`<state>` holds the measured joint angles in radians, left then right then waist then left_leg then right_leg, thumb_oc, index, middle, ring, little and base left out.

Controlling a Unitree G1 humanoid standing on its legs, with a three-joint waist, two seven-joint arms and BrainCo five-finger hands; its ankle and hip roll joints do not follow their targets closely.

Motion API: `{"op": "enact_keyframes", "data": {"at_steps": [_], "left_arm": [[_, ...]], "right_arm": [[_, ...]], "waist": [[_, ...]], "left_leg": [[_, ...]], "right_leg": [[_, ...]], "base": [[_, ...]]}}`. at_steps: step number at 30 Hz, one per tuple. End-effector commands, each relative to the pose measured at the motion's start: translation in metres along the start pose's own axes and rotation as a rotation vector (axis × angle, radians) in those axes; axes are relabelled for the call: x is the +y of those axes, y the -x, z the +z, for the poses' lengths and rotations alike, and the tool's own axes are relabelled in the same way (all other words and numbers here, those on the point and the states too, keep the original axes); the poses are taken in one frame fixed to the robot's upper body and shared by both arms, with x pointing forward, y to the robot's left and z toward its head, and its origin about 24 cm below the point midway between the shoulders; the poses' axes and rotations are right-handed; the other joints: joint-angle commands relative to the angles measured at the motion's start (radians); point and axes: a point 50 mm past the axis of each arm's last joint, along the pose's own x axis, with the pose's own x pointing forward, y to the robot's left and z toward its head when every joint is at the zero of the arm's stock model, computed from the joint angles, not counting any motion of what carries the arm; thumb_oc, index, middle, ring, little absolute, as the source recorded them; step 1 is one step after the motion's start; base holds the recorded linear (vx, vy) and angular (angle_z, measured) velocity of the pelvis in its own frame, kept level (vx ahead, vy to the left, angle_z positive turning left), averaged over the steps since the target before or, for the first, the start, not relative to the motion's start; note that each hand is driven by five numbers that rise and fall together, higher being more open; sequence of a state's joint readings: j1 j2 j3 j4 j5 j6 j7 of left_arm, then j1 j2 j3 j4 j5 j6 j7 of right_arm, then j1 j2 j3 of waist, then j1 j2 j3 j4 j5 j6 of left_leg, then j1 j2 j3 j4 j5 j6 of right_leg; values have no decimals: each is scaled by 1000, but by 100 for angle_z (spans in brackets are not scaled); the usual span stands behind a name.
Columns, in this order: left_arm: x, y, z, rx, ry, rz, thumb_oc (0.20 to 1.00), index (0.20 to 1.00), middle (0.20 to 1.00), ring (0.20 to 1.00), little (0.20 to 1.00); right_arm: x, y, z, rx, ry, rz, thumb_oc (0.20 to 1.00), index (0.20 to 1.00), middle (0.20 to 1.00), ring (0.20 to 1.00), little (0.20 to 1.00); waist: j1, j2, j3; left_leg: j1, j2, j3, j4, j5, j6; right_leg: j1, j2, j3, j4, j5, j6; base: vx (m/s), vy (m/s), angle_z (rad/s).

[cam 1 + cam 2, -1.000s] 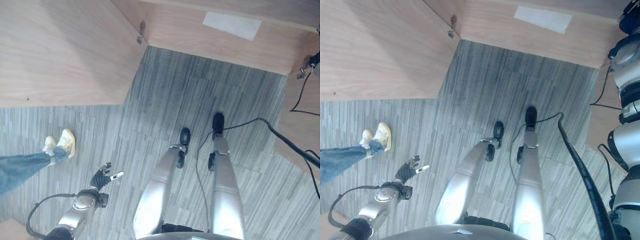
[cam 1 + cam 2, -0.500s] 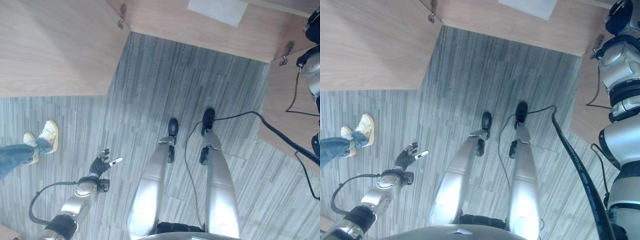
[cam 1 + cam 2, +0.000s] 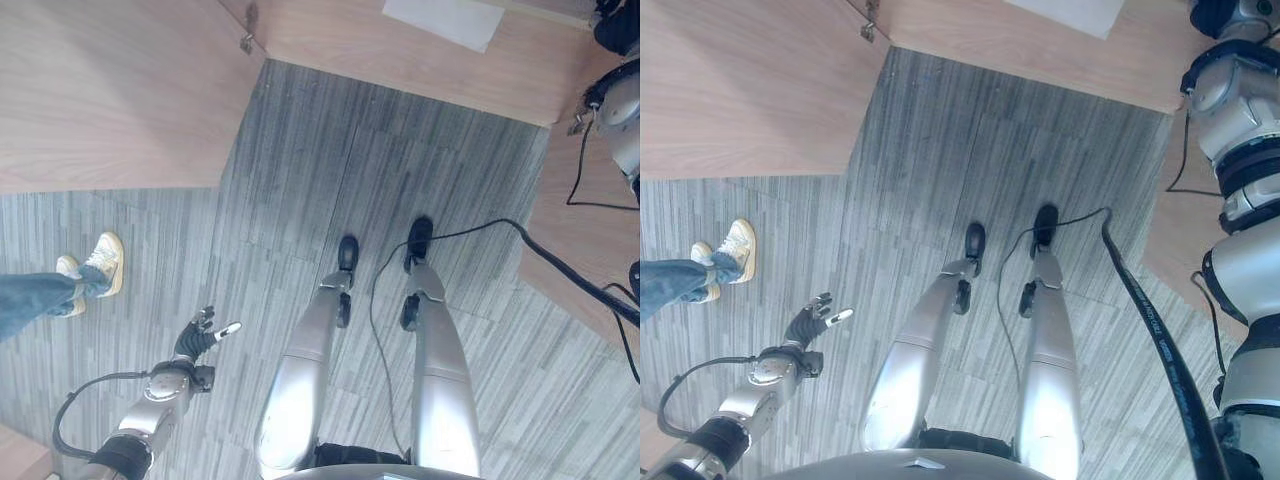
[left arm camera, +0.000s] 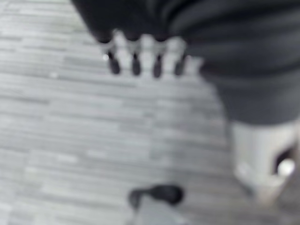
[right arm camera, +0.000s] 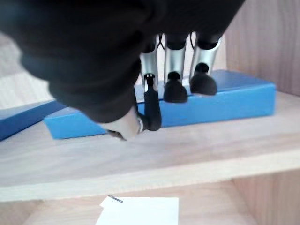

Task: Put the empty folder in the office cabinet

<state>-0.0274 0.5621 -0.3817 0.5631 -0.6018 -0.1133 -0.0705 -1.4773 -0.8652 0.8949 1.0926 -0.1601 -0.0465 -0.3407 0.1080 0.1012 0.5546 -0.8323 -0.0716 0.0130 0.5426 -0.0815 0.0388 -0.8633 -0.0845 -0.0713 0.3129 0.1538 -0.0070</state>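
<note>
A blue folder (image 5: 220,101) lies flat on a wooden shelf (image 5: 154,154) of the office cabinet. My right hand (image 5: 93,51) reaches over it with its fingers (image 5: 176,65) curled, their dark tips on or just above the folder's top face, and the thumb hangs in front of the folder's edge. Whether the tips touch it I cannot tell. My left hand (image 3: 198,337) hangs low at my left side over the grey floor, open and holding nothing; its straight fingers (image 4: 140,54) show in the left wrist view.
The cabinet's open door (image 3: 100,90) stands at the left and a wooden panel (image 3: 590,240) at the right. A white sheet (image 3: 445,20) lies on the cabinet's bottom board. Another blue folder (image 5: 21,122) lies on the shelf. A person's leg and pale shoes (image 3: 95,275) stand at the left.
The head camera has shifted, so the whole scene sits differently. My left hand hangs a little lower at my side, still open. More of my right arm shows at the right edge.
</note>
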Motion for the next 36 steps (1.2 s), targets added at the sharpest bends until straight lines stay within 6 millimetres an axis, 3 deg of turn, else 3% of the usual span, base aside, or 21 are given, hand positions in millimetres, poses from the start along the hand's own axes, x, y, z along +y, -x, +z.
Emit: {"op": "enact_keyframes", "data": {"at_steps": [1,17,22,26,27,28,36], "left_arm": [[25,29,-36,111,-13,86,1000,1000,1000,1000,1000],[39,39,-46,135,-33,111,1000,1000,1000,1000,1000],[40,42,-47,125,-38,106,1000,1000,1000,1000,1000],[37,41,-48,114,-43,92,1000,1000,1000,1000,1000],[36,41,-48,113,-44,90,1000,1000,1000,1000,1000],[34,40,-47,103,-45,82,1000,1000,1000,1000,1000],[20,32,-42,85,-99,25,1000,1000,1000,1000,1000]], "right_arm": [[-26,2,-19,-34,156,-62,200,200,200,200,200],[-45,-3,-17,-87,252,-90,200,200,200,200,200],[-55,-5,-16,-79,243,-123,200,200,200,200,200],[-56,-6,-12,-56,137,-167,200,200,200,200,200],[-56,-6,-12,-50,120,-174,360,360,360,360,360],[-53,-6,-12,-18,6,-185,1000,1000,1000,1000,1000],[-19,-1,0,10,-183,-151,1000,1000,1000,1000,1000]], "waist": [[35,-5,-35],[41,16,-35],[46,29,-35],[48,33,-35],[47,34,-35],[44,36,-35],[32,46,-35]], "left_leg": [[-26,4,-75,96,-101,-12],[-69,17,-74,90,-71,-14],[-65,24,-74,41,-38,-24],[-46,31,-58,11,-28,-30],[-45,31,-57,10,-27,-31],[-34,35,-52,4,-26,-35],[61,32,-18,-50,-25,-38]], "right_leg": [[35,16,-30,124,-226,14],[-10,17,-36,177,-252,3],[-12,14,-39,166,-256,0],[1,9,-51,138,-248,4],[2,7,-52,136,-247,4],[11,7,-50,130,-245,4],[89,9,-45,67,-227,11]], "base": [[82,-61,4],[49,-48,0],[-5,-17,0],[-30,0,-2],[-66,3,-8],[-43,-1,-9],[-65,6,-8]]}}
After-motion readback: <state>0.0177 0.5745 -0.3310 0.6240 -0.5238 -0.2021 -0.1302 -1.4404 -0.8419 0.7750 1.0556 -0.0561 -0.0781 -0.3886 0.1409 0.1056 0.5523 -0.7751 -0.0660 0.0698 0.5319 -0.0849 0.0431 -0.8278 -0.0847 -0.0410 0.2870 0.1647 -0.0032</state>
